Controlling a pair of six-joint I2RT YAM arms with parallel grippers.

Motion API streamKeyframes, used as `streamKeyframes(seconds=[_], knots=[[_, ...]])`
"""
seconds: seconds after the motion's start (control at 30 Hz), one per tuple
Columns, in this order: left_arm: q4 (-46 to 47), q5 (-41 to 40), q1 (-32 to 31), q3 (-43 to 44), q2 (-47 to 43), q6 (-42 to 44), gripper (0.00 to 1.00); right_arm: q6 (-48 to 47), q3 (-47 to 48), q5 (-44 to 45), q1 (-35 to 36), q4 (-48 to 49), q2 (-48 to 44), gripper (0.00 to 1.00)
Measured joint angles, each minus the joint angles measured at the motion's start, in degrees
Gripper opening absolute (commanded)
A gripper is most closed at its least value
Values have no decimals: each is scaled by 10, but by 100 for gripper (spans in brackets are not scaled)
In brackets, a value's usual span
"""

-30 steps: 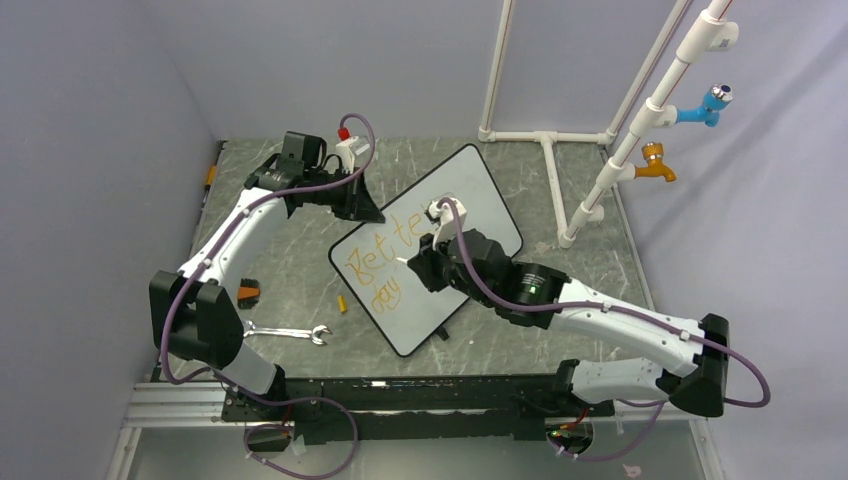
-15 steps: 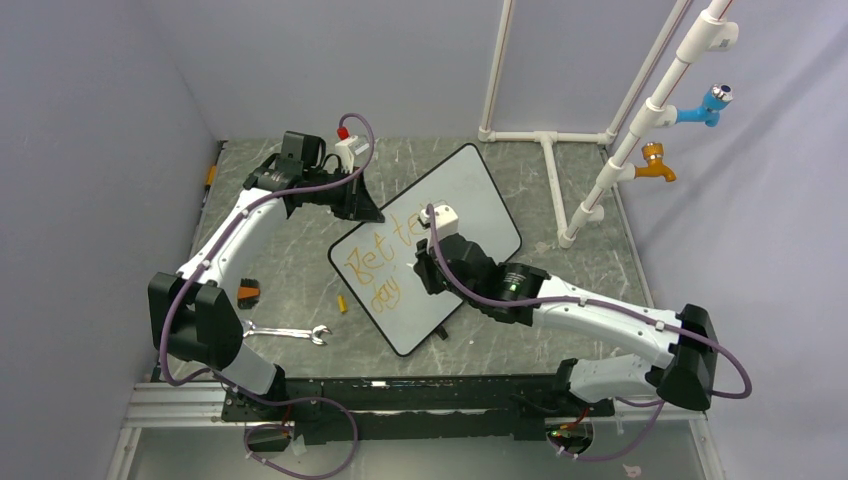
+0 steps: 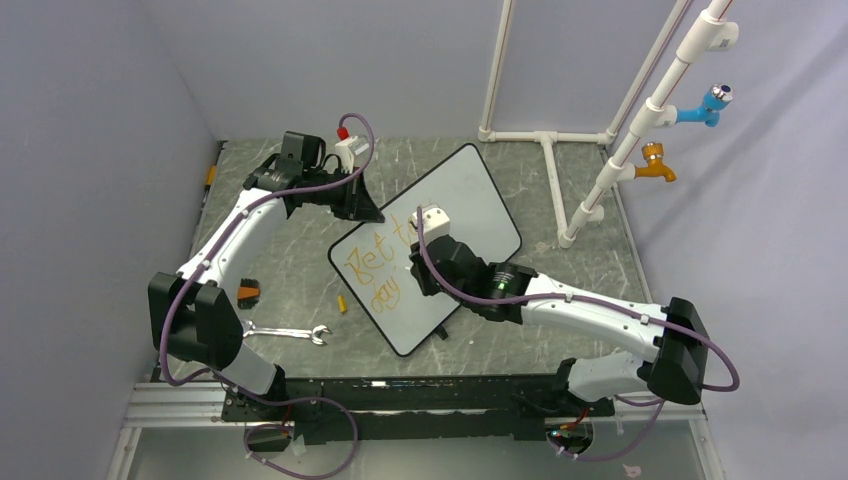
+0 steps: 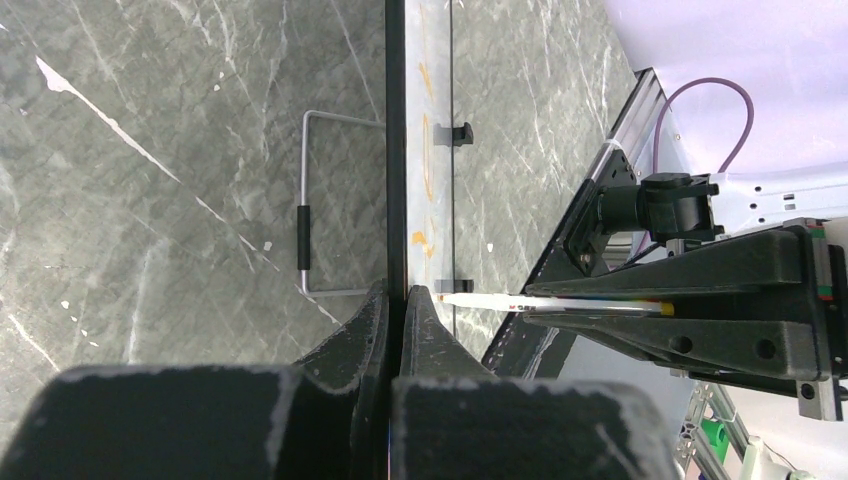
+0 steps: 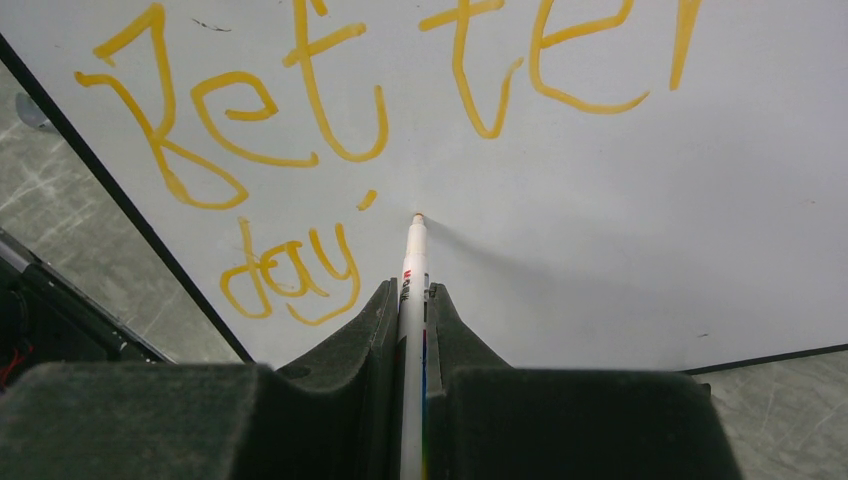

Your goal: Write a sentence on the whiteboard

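Observation:
The whiteboard (image 3: pixel 473 196) stands tilted on the table. The sentence (image 3: pixel 373 264) in orange reads "Better" (image 5: pixel 330 90) with "day" (image 5: pixel 290 275) below it, and a short orange stroke (image 5: pixel 368 200) lies just right of "day". My right gripper (image 5: pixel 412 288) is shut on a white marker (image 5: pixel 412 262). The marker's orange tip is at the board just right of that stroke. In the top view this gripper (image 3: pixel 418 268) covers the end of "Better". My left gripper (image 4: pixel 397 292) is shut on the board's black-framed edge (image 4: pixel 396 150), at its far left side (image 3: pixel 362 208).
A wrench (image 3: pixel 288 333), an orange cap (image 3: pixel 341 303) and a small orange-black object (image 3: pixel 248 293) lie left of the board. A white pipe frame (image 3: pixel 560 180) with blue and orange taps stands at the right. A wire stand (image 4: pixel 303 220) lies behind the board.
My right arm has moved down toward the board, bringing the marker down beside "day". The left arm and the board have not moved.

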Motion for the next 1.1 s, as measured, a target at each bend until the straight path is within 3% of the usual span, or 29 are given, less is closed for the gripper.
streamKeyframes(seconds=[1.1], knots=[[0,-5,5,-3,0,1,0,-10,-11,-44,0,26,11,0]])
